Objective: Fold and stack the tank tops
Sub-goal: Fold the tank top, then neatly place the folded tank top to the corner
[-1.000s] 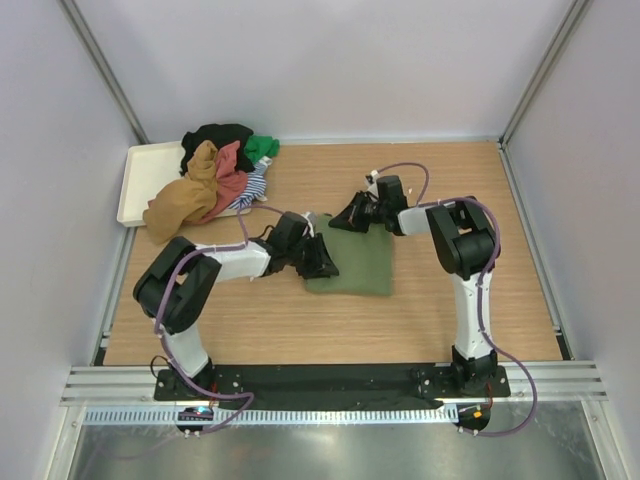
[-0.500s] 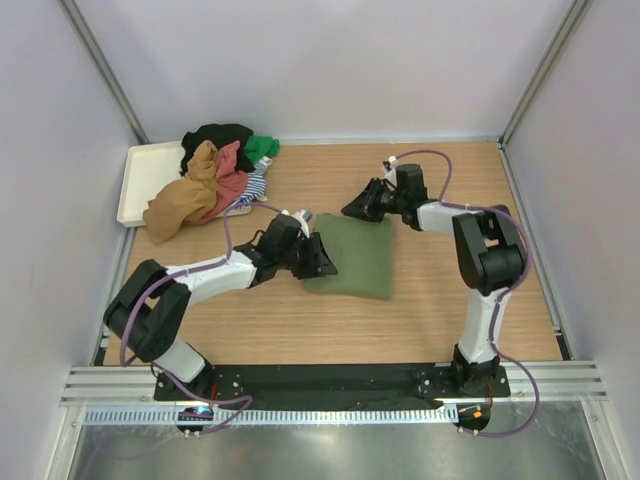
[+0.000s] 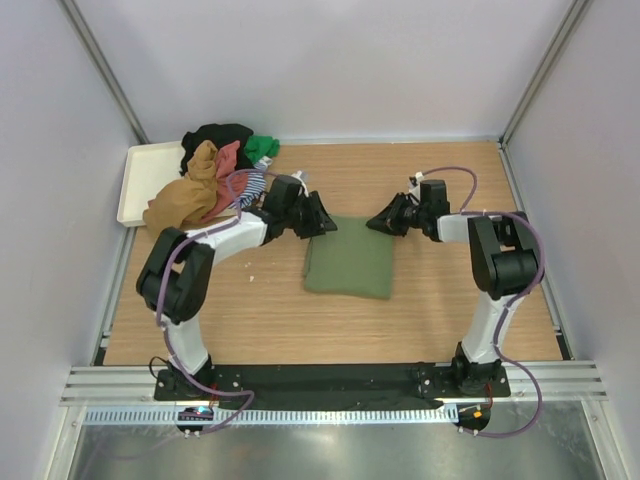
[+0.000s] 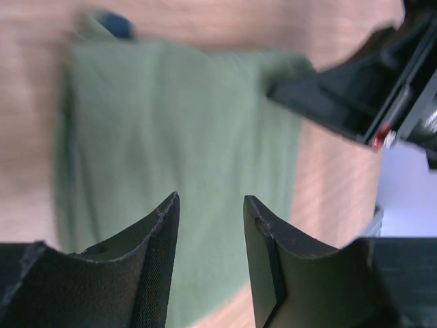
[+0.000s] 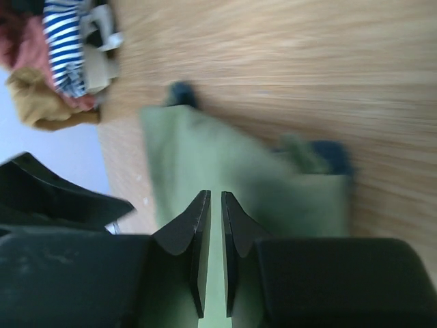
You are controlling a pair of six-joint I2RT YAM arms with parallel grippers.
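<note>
Olive cloth, the folded tank top (image 3: 350,265) lies flat on the bench (image 3: 450,310), just beside both jaws from above. Left wrist: left jaws half apart, empty, cloth just beyond. Right wrist: right jaws barely parted, empty; limp, light fabric, likely best pinched at a folded edge.
</note>
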